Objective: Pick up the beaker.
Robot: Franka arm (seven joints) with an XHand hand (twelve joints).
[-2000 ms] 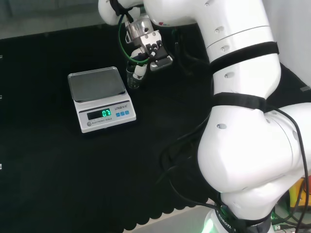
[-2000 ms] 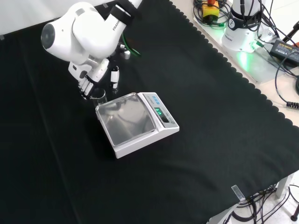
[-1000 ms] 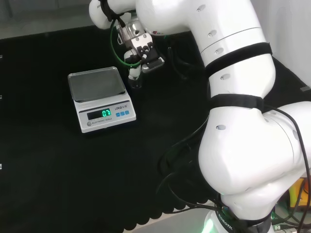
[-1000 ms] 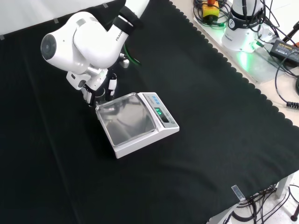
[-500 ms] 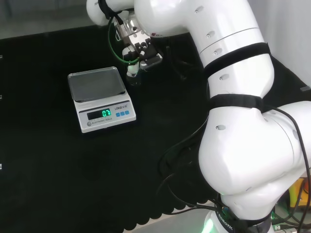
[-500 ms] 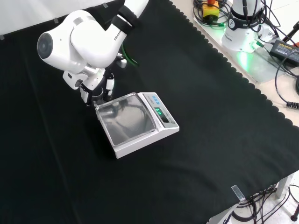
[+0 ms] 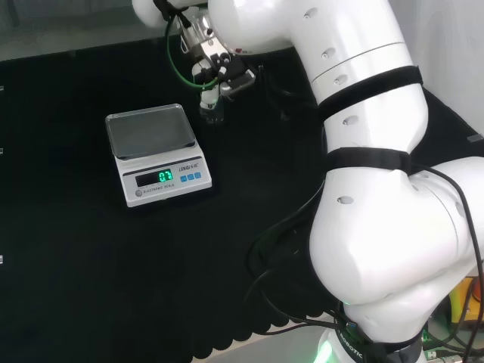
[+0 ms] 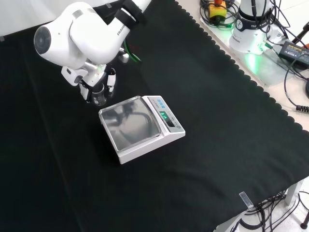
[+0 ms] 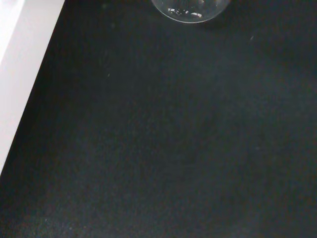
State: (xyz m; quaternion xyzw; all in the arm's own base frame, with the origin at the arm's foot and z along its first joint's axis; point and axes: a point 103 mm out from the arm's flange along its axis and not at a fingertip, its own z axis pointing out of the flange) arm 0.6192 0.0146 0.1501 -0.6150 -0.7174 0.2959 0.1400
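Note:
A small clear glass beaker (image 7: pixel 212 112) hangs just beyond the scale's far right corner in the head view, and it looks raised a little off the black cloth. The black and white hand (image 7: pixel 216 69) is above it, with fingers curled round its upper part. In the front view the hand (image 8: pixel 91 80) comes from under the big white link and grips the beaker (image 8: pixel 99 96) just up and left of the scale. The wrist view shows the beaker's round clear base (image 9: pixel 190 10) over the cloth.
A white digital scale (image 7: pixel 155 155) with a steel pan and a lit green display stands close beside the beaker; it also shows as the scale (image 8: pixel 140 127) and as a white edge (image 9: pixel 20 64). Green cable loops by the wrist. Cables and boxes lie off the cloth (image 8: pixel 251 29).
The hand has closed in on the beaker and carried it away from the scale's corner, farther off and higher in the head view. The scale has not moved.

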